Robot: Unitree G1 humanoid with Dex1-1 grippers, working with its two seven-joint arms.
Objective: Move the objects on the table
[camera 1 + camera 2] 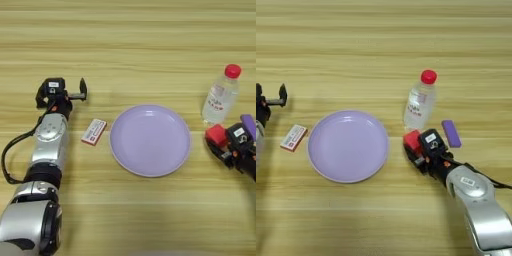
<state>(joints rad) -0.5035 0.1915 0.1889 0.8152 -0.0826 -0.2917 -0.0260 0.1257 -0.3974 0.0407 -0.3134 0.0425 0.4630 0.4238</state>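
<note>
Your right gripper's (415, 150) black fingers are clamped on the small red cube (412, 140), which sits at the fingertips just right of the round lilac plate (348, 145) and just below the base of the clear plastic bottle with the red cap (419, 102). I cannot tell whether the cube rests on the worktop or is lifted a little. Behind the fingers, the right arm runs down to the lower right corner of the worktop (140, 40), and a small flat purple block (451, 133) lies just right of the gripper.

Your left gripper (70, 94) has its fingers spread apart and holds nothing. It hangs near the left edge of the worktop, above the small flat white box with the red-pink label (94, 131), which lies just off the plate's left rim without touching it.

The step in hand looks like the carrying of the cube: the grasp is made and the placing is not yet done. The next move calls for opening the right gripper and letting go of the cube; keep clear of the upright bottle, which stands close and would tip easily if nudged. The worktop under the cube is the nearest landing place, though the task names no goal.
</note>
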